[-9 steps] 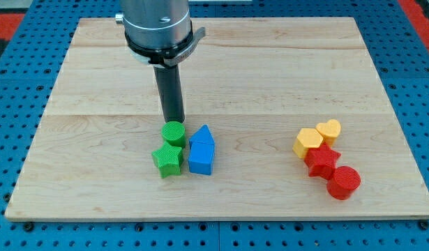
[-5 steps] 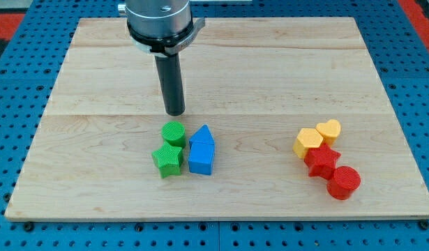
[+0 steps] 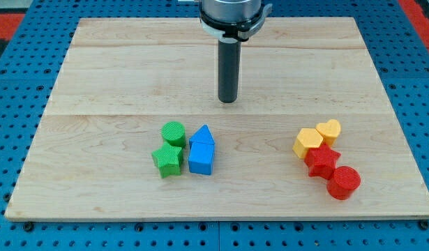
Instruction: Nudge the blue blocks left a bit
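Two blue blocks sit together left of the board's middle: a blue triangular block above and touching a blue cube-like block. A green cylinder and a green star stand right against their left side. My tip is above and slightly right of the blue blocks, apart from them by a clear gap.
At the view's right lies a cluster: a yellow hexagon, a yellow heart, a red star and a red cylinder. The wooden board rests on a blue pegboard.
My tip has moved right and a little up, from just above the green cylinder to above-right of the blue blocks. No block has moved.
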Robot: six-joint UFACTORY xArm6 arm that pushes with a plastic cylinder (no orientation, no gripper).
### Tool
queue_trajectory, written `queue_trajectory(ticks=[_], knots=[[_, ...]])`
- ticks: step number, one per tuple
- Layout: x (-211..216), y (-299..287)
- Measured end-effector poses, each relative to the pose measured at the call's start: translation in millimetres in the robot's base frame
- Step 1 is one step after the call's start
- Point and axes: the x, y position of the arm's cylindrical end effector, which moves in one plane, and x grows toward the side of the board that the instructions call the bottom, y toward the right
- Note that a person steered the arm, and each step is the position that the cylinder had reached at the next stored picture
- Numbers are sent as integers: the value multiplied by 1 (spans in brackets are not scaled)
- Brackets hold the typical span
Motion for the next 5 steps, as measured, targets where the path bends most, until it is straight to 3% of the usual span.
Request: queue_trajectory(ticks=[5], knots=[[92, 25]])
